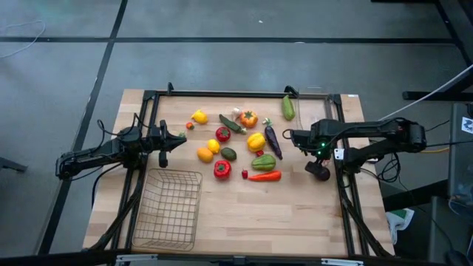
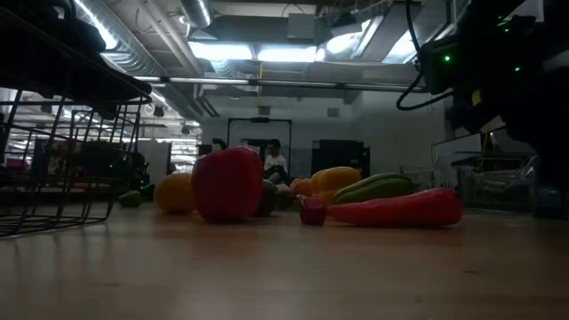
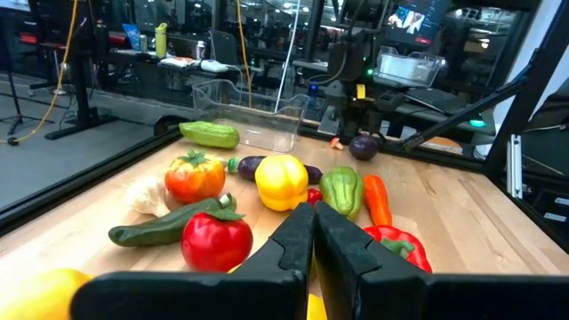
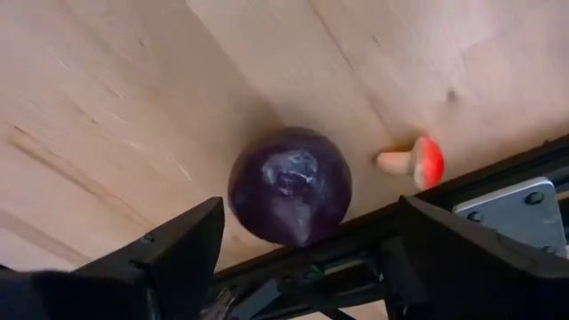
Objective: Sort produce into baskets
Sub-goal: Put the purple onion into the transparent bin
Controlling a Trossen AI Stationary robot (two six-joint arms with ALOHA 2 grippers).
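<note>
- Right pincer (image 4: 302, 258) was spread wide, hovering over a round purple piece (image 4: 290, 185) at the worktop's (image 1: 295, 214) 3 o'clock edge, by the frame rail.
- Purple piece: judged light, hard, smooth plastic, likely to roll or squirt out. Best taken across its widest middle, fingers (image 4: 169, 249) low on either side.
- Small red mushroom (image 4: 416, 162) lay just beside the purple piece, apart from it; the rail sat close behind both. One finger could clip either.
- Left pincer (image 3: 313, 240) was pressed together, holding nothing, at the 9 o'clock side, aimed at the produce pile.
- Pile sat at the worktop's centre: red pepper (image 1: 222, 169), yellow pepper (image 1: 256, 141), carrot (image 1: 264, 176), eggplant (image 1: 273, 140), tomato (image 1: 248, 118), cucumber (image 1: 287, 108) at 1 o'clock. Pieces lay crowded, several touching; neighbours would be nudged.
- Wire basket (image 1: 168, 210) stood at 7 o'clock, nothing in it. Clear bin (image 3: 244, 116) showed in the left wrist view beyond the pile.
- Pile lay between the purple piece and the basket; carrying over seemed safer than dragging.
</note>
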